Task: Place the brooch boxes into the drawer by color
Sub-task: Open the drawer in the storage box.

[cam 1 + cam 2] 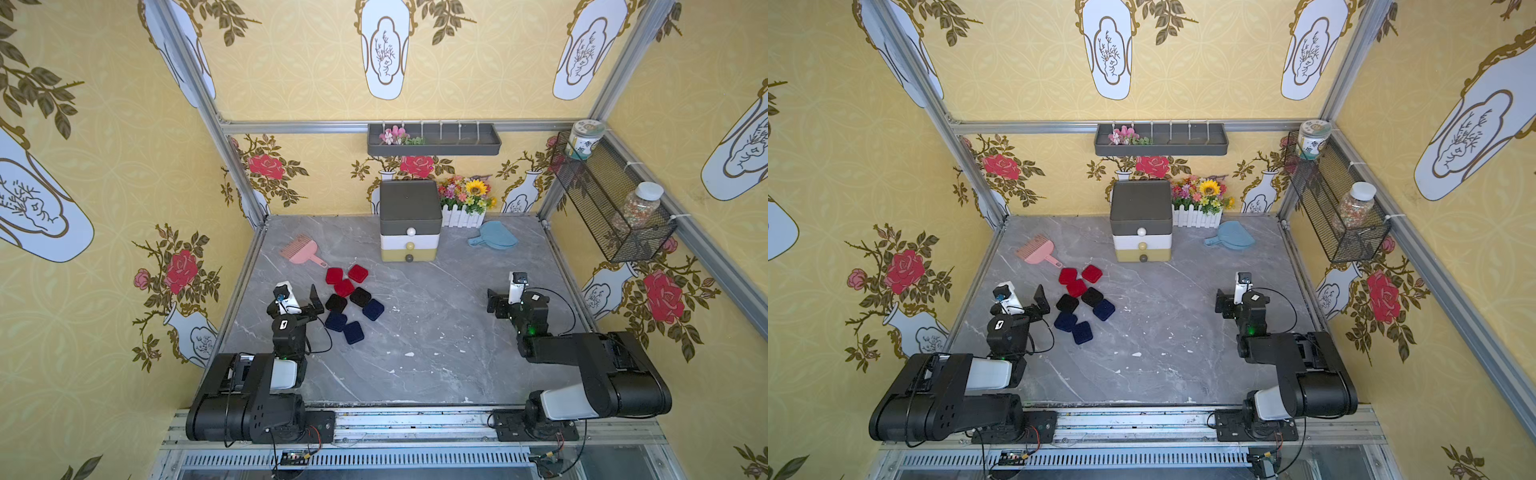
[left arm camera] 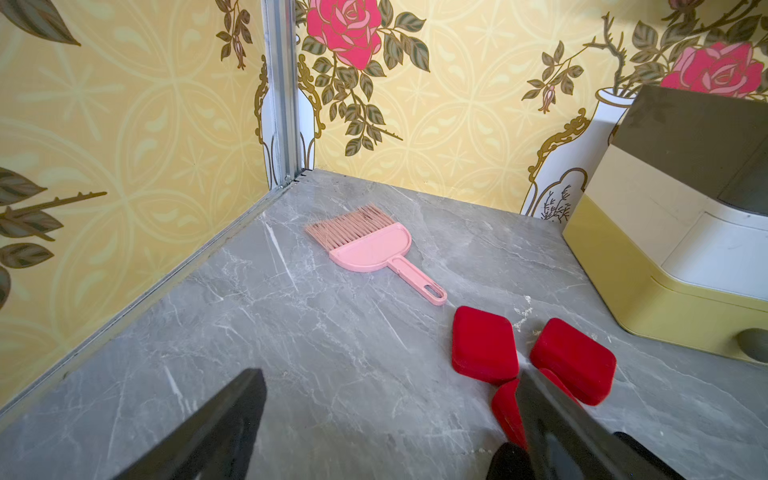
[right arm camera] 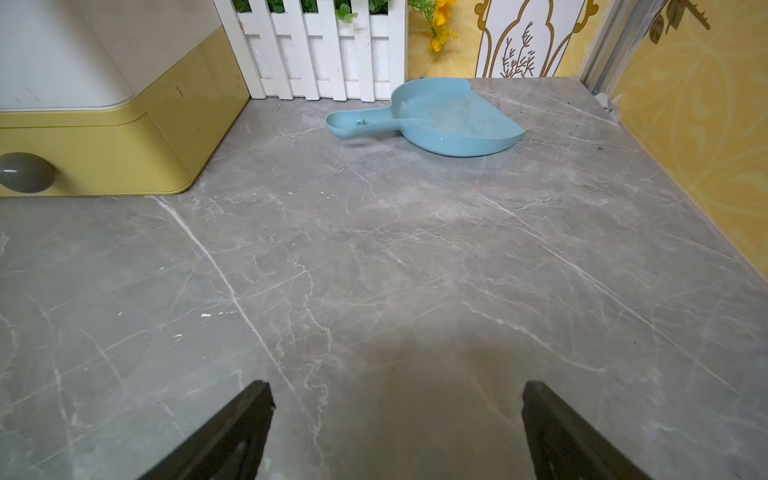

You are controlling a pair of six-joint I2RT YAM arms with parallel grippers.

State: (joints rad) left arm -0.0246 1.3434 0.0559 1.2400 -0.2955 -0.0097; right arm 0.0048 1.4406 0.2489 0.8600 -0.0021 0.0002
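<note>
The only print I can find is the label on the jar (image 1: 584,139) in the wire wall basket (image 1: 602,208), and it is too small for me to read.

My left hand (image 2: 390,419) has its fingers spread wide and grips nothing. It hangs just beside the brooch boxes (image 1: 351,303). In the left wrist view one finger (image 2: 557,428) crosses in front of a red box, but I cannot judge whether they touch.

My right hand (image 3: 395,419) is equally wide apart and empty, above bare surface (image 1: 436,332) and well apart from the boxes.

All eight boxes lie clustered on the surface. The three red boxes (image 1: 344,287) are nearest the drawer chest (image 1: 409,224), the two black boxes (image 1: 360,296) are in the middle, and the three navy boxes (image 1: 354,332) are nearest the arm bases. The chest stands by the back wall with all three drawers pushed in.
</note>
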